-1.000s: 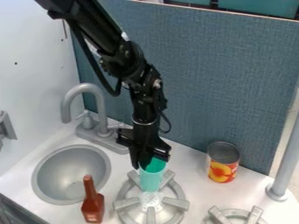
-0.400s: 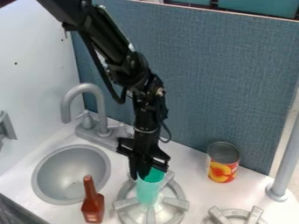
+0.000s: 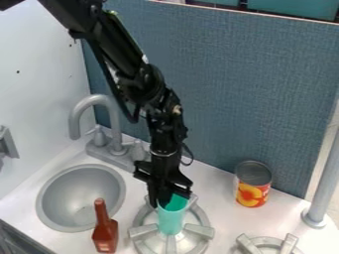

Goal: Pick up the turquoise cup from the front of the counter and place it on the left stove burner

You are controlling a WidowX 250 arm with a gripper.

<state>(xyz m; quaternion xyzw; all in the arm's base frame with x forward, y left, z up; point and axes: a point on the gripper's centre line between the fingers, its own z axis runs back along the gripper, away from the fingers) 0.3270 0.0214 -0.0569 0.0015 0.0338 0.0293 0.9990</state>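
The black gripper (image 3: 163,199) hangs over the left stove burner (image 3: 141,232), shut on the rim of a turquoise cup (image 3: 171,222). The cup stands nearly upright with its open top facing up, over the middle of the burner's grate; whether its base touches the grate I cannot tell. To the left of the burner, a brown bottle (image 3: 104,235) with a narrow neck stands upright at the sink's front right.
Left lies the round grey sink (image 3: 47,203), with a grey faucet (image 3: 94,101) behind it. A can (image 3: 252,192) with a fruit label stands right of the gripper. A second burner (image 3: 249,246) sits front right, near a grey post (image 3: 322,188).
Gripper and cup have moved together a short way toward the front of the counter. The cup sits lower in the view, farther over the burner. Bottle and can stand where they were.
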